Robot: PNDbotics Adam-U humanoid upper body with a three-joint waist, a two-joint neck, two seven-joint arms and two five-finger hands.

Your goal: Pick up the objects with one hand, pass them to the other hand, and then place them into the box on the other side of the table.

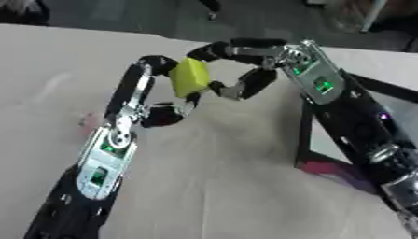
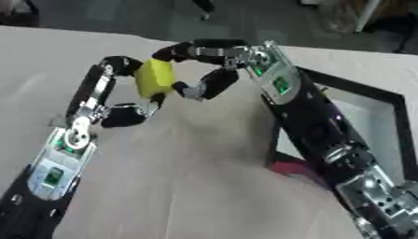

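Table (image 1: 228, 186): pale, covers most of both views, lies askew

Box (image 2: 384, 100): black-rimmed, pale inside, on the right side of the table, partly hidden behind the right forearm. A dark pink patch (image 2: 287, 168) shows at its near corner; cannot tell what it is

Left hand (image 1: 151, 95): comes in from lower left, reaches up over mid-table. Fingers curl over the top of the block, thumb comes up under its lower end, so it pinches the block top and bottom

Right hand (image 2: 214, 63): comes in from the right, above the box's near-left edge. Fingers arch over toward the block's upper right; thumb bends in to the lower right face. Fingers curled round the block's right side; contact looks likely, but the views do not settle whether it is gripping or only closing in

Block (image 1: 189, 77): yellow, held in the air above the table, between the two hands. Long axis roughly upright, tilted slightly. Left hand covers its ends, right hand its right side

Judgement: handover step, mid-transfer. Both hands are at the block, the left one carrying it. The box lies to the right of the block, behind the right hand, so the right hand is the nearer one for placing. Next move probably needs the right hand secure on the sides before the left lets go of the ends

Risk: block could tip or drop if the left opens early
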